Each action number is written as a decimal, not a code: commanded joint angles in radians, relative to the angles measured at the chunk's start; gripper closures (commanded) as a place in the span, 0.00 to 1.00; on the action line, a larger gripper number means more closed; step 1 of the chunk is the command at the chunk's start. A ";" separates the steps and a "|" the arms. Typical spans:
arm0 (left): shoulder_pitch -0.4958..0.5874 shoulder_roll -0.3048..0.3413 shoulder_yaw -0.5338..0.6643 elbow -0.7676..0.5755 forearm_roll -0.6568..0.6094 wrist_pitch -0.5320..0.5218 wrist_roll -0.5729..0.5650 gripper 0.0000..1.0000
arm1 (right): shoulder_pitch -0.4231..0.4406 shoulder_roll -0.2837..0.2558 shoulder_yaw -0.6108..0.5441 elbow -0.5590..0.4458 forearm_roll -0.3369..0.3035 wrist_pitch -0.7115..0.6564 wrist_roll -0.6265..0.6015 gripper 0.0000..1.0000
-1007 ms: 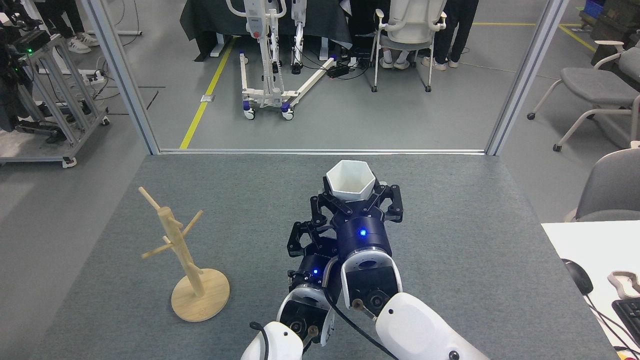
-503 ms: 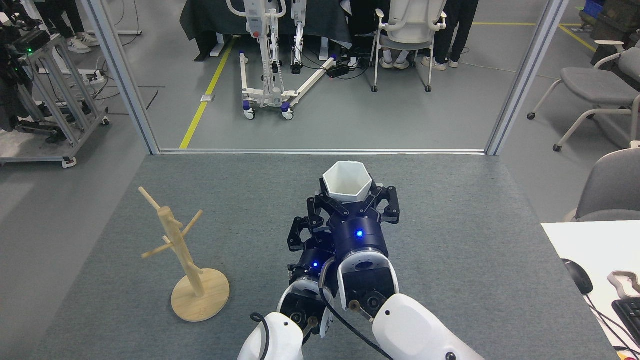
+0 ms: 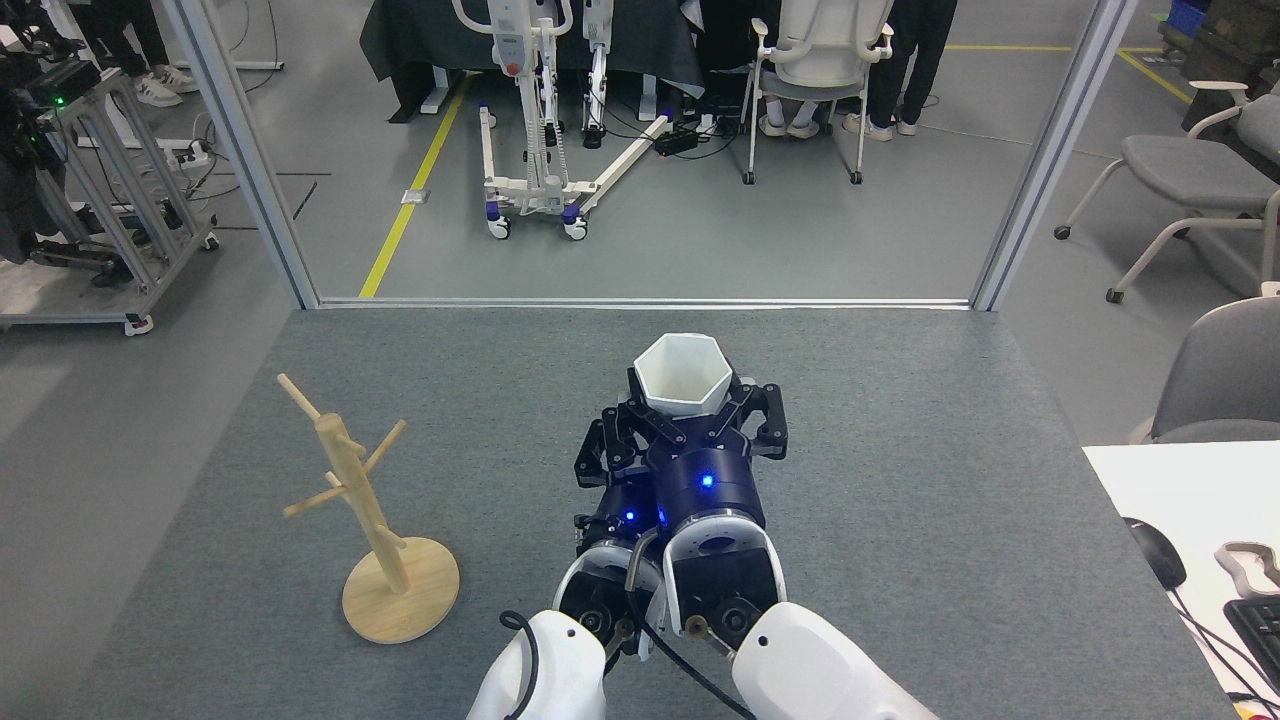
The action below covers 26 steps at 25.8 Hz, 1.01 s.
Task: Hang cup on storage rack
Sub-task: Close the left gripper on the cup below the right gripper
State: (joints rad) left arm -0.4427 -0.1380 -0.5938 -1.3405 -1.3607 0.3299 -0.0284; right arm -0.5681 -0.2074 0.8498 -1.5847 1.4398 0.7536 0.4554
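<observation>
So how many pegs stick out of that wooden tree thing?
6 pegs show on the storage rack: one top left, one upper right, one lower left, and short ones near the top right, mid left and low on the right. More may hide behind the post.

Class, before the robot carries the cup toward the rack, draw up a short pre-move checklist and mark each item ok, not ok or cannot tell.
1. Right gripper closed on the cup: ok, fingers wrap its lower sides.
2. Cup upright, mouth up: ok.
3. Side hole of the cup located for a peg: cannot tell, not visible.
4. Storage rack standing upright, pegs free: ok.
5. Table between cup and rack free of obstacles: ok.
6. Left gripper out of the way: not ok, it sits close beside the right gripper; open or shut: cannot tell.
</observation>
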 commanded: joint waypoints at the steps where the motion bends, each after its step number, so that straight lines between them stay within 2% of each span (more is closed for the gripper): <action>1: -0.002 0.000 0.000 0.000 -0.002 0.003 -0.007 0.21 | 0.001 0.000 0.000 0.000 0.001 0.000 -0.004 1.00; 3: -0.001 0.000 -0.001 0.000 0.000 0.004 -0.004 0.29 | -0.001 0.000 0.000 0.000 0.001 0.000 -0.004 1.00; 6: -0.001 0.000 -0.009 -0.003 -0.002 -0.003 -0.008 0.58 | 0.001 0.000 0.000 0.000 0.001 0.000 -0.004 1.00; 7: -0.001 0.000 -0.011 -0.003 -0.002 -0.015 -0.007 0.64 | 0.001 0.000 0.000 0.000 0.001 0.000 -0.004 1.00; 12: -0.001 0.001 -0.008 -0.002 -0.002 -0.078 -0.007 0.88 | 0.001 0.000 0.000 0.000 0.001 0.000 -0.003 1.00; 15: 0.002 0.003 -0.004 -0.002 -0.002 -0.089 -0.005 0.93 | 0.004 0.000 0.000 0.000 0.001 0.000 -0.003 1.00; 25: 0.006 0.003 -0.008 -0.009 -0.002 -0.101 0.004 0.99 | 0.011 0.003 0.000 0.002 0.001 0.000 -0.004 1.00; 26: 0.006 0.003 -0.009 -0.009 -0.002 -0.101 0.005 0.99 | 0.011 0.006 0.000 0.002 0.001 0.000 -0.011 0.85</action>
State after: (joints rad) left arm -0.4387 -0.1354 -0.5997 -1.3398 -1.3622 0.2792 -0.0425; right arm -0.5573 -0.2043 0.8495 -1.5831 1.4406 0.7565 0.4477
